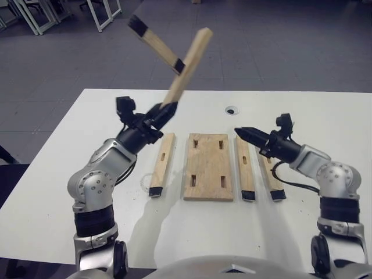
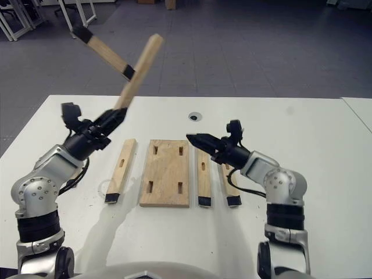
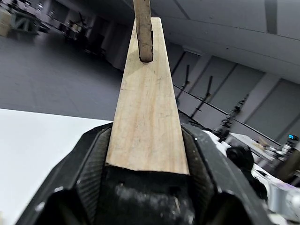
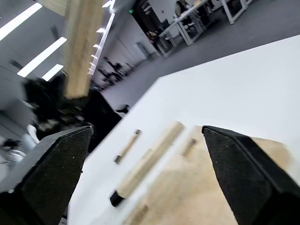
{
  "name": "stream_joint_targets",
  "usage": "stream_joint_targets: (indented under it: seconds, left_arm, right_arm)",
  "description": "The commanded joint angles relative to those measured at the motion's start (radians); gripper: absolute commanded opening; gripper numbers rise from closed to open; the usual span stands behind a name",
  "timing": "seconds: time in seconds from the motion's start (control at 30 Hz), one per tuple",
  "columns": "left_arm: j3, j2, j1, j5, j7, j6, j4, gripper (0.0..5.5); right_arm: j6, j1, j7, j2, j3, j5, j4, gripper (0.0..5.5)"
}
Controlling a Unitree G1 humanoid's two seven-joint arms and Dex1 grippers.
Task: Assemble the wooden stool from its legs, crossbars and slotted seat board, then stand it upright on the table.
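Wooden leg (image 1: pixel 189 67) with crossbar (image 1: pixel 157 43), raised at the left, lower end pinched in the left claw (image 1: pixel 156 113) — likely stiff, light, apt to lever; hold the flat faces. Right claw (image 1: pixel 241 132) hangs spread beside the seat board (image 1: pixel 208 165) on the tabletop (image 1: pixel 325 116).

silver arms (image 1: pixel 96 186), black end effectors (image 1: pixel 164 111) (image 1: pixel 243 132), black cables (image 1: pixel 289 181)

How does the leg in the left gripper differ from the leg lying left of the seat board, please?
The gripped leg tilts upward in the left gripper; the lying leg rests flat on the table. The gripped leg carries a crossbar; the lying leg's slot is empty. Both are wood.
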Motion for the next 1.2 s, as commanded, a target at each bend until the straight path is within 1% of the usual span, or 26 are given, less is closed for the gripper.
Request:
stream_joint_targets:
  seconds: [0.03,0.07,0.1,0.23,0.37,0.5,0.77,0.83,0.93,0.97,1.2]
  left_arm:
    - [-0.058,-0.004,-0.014,-0.12,-0.098,0.109,0.033,2.06]
    - [-0.063,0.0,-0.015,-0.136,-0.115,0.123,0.034,2.06]
    - [-0.064,0.002,-0.017,-0.153,-0.124,0.133,0.033,2.06]
    - [-0.058,0.003,-0.017,-0.215,-0.127,0.167,0.022,2.06]
    - [-0.088,0.014,0.007,-0.213,-0.132,0.182,0.004,2.06]
    - [-0.088,0.011,0.0,-0.246,-0.133,0.192,0.003,2.06]
    - [-0.058,0.047,-0.009,-0.29,-0.131,0.212,0.033,2.06]
    - [-0.067,0.049,-0.003,-0.292,-0.131,0.214,0.028,2.06]
    - [-0.076,0.048,0.002,-0.296,-0.129,0.217,0.023,2.06]
    - [-0.078,0.047,0.004,-0.298,-0.128,0.217,0.022,2.06]
    - [-0.096,0.037,0.004,-0.31,-0.126,0.218,0.015,2.06]
  right_arm:
    - [0.118,-0.088,0.007,0.029,-0.033,0.134,0.06,5.13]
    - [0.132,-0.103,0.007,0.033,-0.036,0.152,0.071,5.36]
    - [0.14,-0.118,0.001,0.039,-0.039,0.166,0.086,5.46]
    - [0.162,-0.15,0.012,0.051,-0.038,0.208,0.092,5.5]
    - [0.16,-0.163,0.026,0.064,-0.012,0.209,0.081,5.5]
    - [0.149,-0.15,0.076,0.042,0.035,0.176,0.059,4.62]
    - [0.104,-0.16,0.176,-0.003,0.06,0.14,0.057,2.95]
    - [0.096,-0.165,0.176,-0.002,0.063,0.131,0.059,2.74]
    - [0.096,-0.175,0.169,0.005,0.062,0.134,0.061,2.17]
    - [0.096,-0.177,0.167,0.008,0.062,0.135,0.059,2.05]
    - [0.104,-0.186,0.136,0.043,0.044,0.162,0.068,2.04]
